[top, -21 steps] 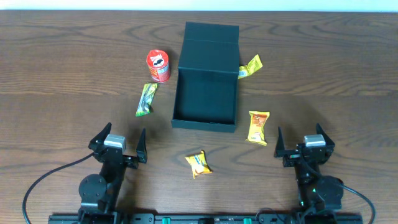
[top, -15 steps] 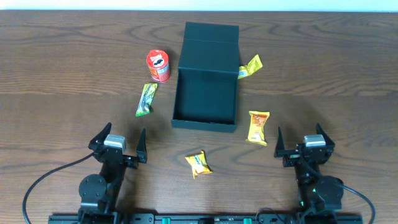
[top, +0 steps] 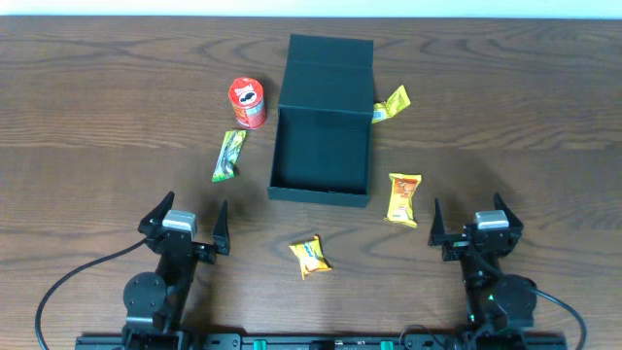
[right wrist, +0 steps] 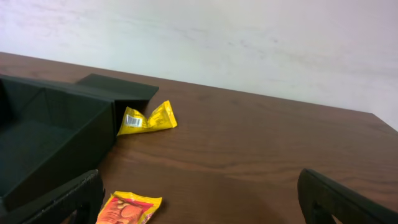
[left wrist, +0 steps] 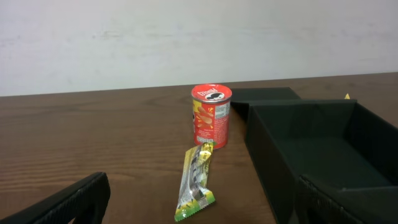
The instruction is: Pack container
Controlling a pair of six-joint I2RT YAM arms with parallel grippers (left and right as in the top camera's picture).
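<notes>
Nothing has moved since the earlier frames, as far as you can see from overhead: both arms and every item sit right where they were.

Your left gripper (top: 191,210) is parked at the near edge of the table (top: 97,97), fingers spread wide apart and holding nothing. Same story for your right gripper (top: 470,210) on the other side, jaws wide apart, nothing between them.

The container (top: 321,146) sits mid-table, well ahead of both grippers and roughly between them. It's open, with the flap lid (top: 330,49) laid back on the far side, and its dark inner floor shows in both wrist views.

Around it you've got:
- a red can (top: 247,103) standing upright, just beside the box's left wall near the far end
- a green packet (top: 228,156) lying flat on the table, near side of the can
- a yellow packet (top: 392,103) tucked against the box's right side, near the hinge
- an orange packet (top: 403,198) off the box's near right corner, apart from it
- a yellow-orange packet (top: 310,256) lying between your two grippers, in front of the box's near wall
</notes>
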